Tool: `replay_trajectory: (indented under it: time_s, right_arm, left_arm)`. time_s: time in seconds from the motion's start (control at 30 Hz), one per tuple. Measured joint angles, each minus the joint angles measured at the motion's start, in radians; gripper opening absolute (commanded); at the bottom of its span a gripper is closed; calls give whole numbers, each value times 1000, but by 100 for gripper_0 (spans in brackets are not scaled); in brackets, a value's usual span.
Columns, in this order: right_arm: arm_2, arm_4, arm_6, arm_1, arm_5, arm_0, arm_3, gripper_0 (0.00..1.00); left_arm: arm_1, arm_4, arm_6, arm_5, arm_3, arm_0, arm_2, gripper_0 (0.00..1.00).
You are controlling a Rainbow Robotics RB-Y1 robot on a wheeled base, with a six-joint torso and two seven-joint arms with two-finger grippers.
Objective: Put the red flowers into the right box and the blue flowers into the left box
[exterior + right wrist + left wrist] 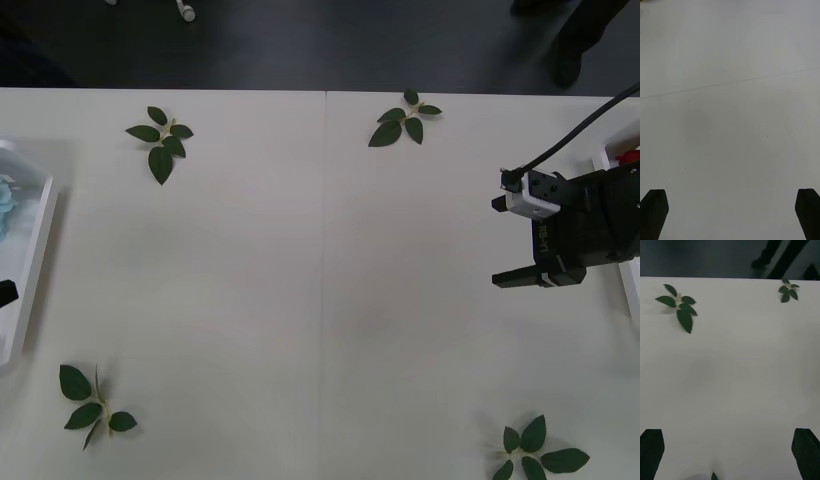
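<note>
Table carries no loose flowers, just four leaf sprigs at the corners, not task items; left box sits at the far left edge with a pale blue flower head inside, right box at the far right edge mostly behind the arm, with a bit of red flower showing at its rim, so sorting looks about finished; right gripper hangs over bare table just inboard of the right box, black fingers spread wide and holding nothing; left gripper also spread and empty, looking across bare table toward the far sprigs, a sliver of it at the left box's near end in the front view; handling judgement: these are light fabric flowers on thin wiry stems, heads soft and crushable, leaves floppy, so pinch the stem mid-length or just under the head, and expect the head to droop and swing
</note>
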Motion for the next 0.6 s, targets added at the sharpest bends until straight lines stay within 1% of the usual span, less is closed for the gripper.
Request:
replay_trajectory:
  time_s: [0.17, 0.33, 0.43, 0.6]
  right_arm:
    - [0, 0, 0, 0, 0, 0, 0, 100]
    - [0, 0, 0, 0, 0, 0, 0, 100]
    - [0, 0, 0, 0, 0, 0, 0, 100]
    - [0, 0, 0, 0, 0, 0, 0, 100]
  left_arm:
    - [0, 50, -96, 144, 0, -83, 0, 100]
    - [0, 69, -195, 304, 24, -198, 0, 100]
    - [0, 108, -236, 389, 97, -283, 0, 100]
    - [0, 137, -386, 502, 266, -425, -4, 100]
